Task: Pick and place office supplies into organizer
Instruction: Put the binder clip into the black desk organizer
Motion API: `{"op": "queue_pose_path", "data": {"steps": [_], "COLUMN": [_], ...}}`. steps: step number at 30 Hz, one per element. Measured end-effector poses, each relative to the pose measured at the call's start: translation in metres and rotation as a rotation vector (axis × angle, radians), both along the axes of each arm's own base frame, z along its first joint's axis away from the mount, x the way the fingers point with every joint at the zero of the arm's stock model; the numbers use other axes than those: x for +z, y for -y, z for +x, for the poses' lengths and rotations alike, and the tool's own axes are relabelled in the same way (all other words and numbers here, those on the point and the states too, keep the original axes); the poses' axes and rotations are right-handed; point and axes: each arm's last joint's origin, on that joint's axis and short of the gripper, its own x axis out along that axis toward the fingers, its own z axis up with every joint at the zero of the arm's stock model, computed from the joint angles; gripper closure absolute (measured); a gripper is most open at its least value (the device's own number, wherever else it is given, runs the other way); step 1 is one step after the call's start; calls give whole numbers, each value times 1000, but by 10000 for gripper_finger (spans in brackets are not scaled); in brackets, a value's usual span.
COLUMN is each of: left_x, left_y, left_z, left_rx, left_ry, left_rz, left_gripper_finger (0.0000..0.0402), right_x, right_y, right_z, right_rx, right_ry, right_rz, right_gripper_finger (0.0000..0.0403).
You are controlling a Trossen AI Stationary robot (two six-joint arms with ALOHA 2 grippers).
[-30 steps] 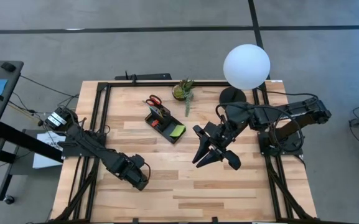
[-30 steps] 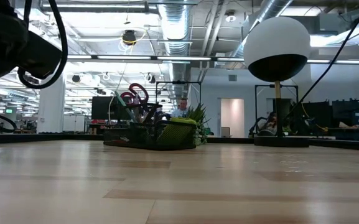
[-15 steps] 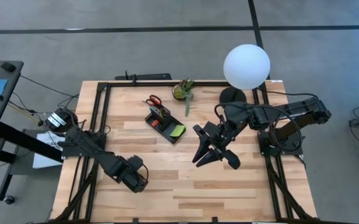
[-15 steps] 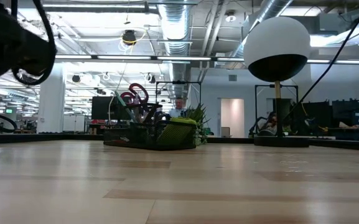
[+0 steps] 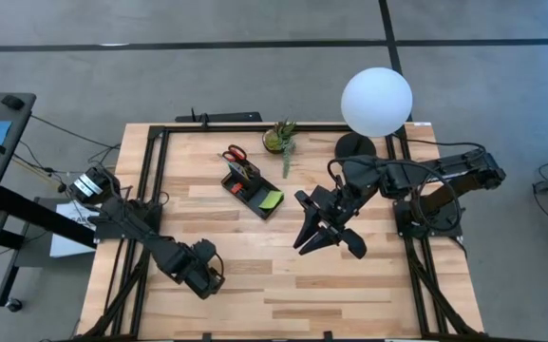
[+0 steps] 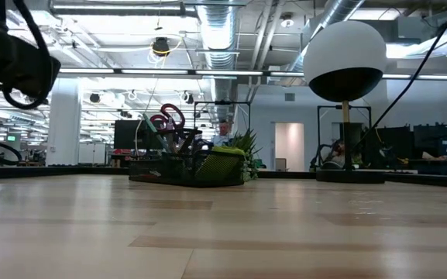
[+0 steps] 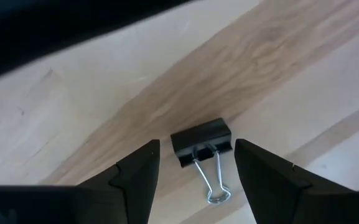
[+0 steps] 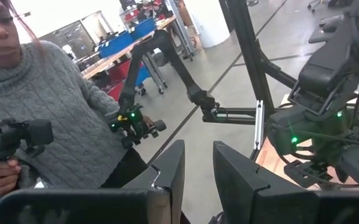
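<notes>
On the wooden bench we see the left gripper, fingers spread, straddling a black binder clip, gripping nothing.

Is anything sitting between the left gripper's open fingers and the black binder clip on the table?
Nothing visible: in the left wrist view the binder clip lies on bare wood between the open left gripper fingers.

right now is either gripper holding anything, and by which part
Nothing is held. The left gripper is open, its fingers on either side of a black binder clip lying on the table. The right gripper is open and empty.
</notes>
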Motion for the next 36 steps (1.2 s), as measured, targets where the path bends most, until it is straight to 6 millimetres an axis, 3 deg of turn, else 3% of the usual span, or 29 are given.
{"op": "queue_pose_path", "data": {"steps": [14, 27, 31, 36], "left_x": [-14, -7, -3, 3], "left_y": [8, 12, -1, -38], "left_z": [19, 22, 35, 54], "left_rx": [10, -1, 15, -24], "left_ry": [-39, -99, -86, -113], "left_rz": [14, -4, 9, 78], "left_gripper_finger": [200, 262, 276, 255], "right_x": [-2, -2, -1, -1], "right_y": [0, -4, -4, -5], "right_z": [0, -1, -1, -2], "right_rx": [1, 13, 13, 16], "right_ry": [-16, -16, -15, -17], "right_rz": [-3, -3, -3, -1], "right_gripper_finger": [327, 326, 327, 327]}}
